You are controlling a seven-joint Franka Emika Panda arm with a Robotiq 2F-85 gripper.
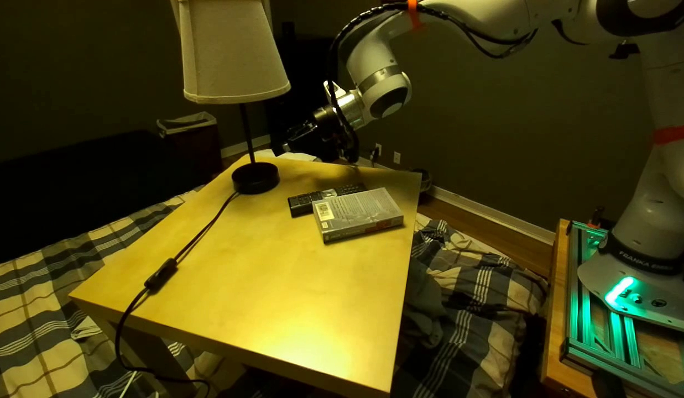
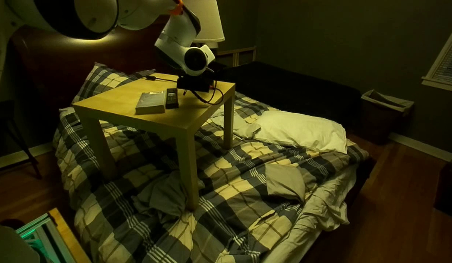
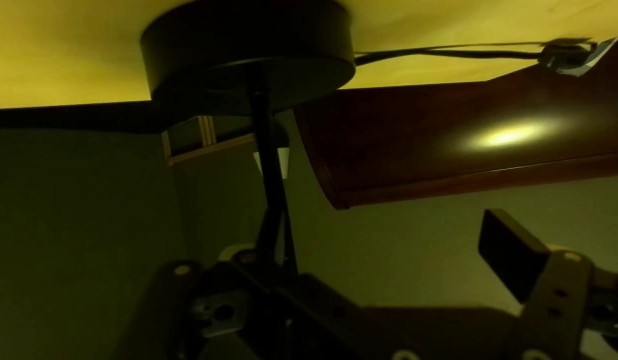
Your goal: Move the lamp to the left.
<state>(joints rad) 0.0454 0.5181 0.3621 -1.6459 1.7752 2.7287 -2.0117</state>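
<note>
The lamp (image 1: 255, 178) stands upright at the table's far edge in an exterior view, with a cream shade, thin dark stem and round black base. Its shade (image 2: 208, 22) shows partly behind the arm in an exterior view, where its base is hidden. In the wrist view, upside down, the lamp's base (image 3: 249, 65) is at the top and its stem runs down to the left finger. My gripper (image 3: 393, 245) is open, with nothing seen between its fingers. In an exterior view the gripper (image 1: 283, 145) is beside the stem; whether a finger touches it I cannot tell.
A grey case (image 1: 358, 214) and a black remote (image 1: 302, 204) lie on the yellow table (image 1: 264, 276). The lamp's black cord (image 1: 209, 225) with a switch crosses the table and hangs over its edge. The table stands on a bed with a plaid cover (image 2: 233, 182).
</note>
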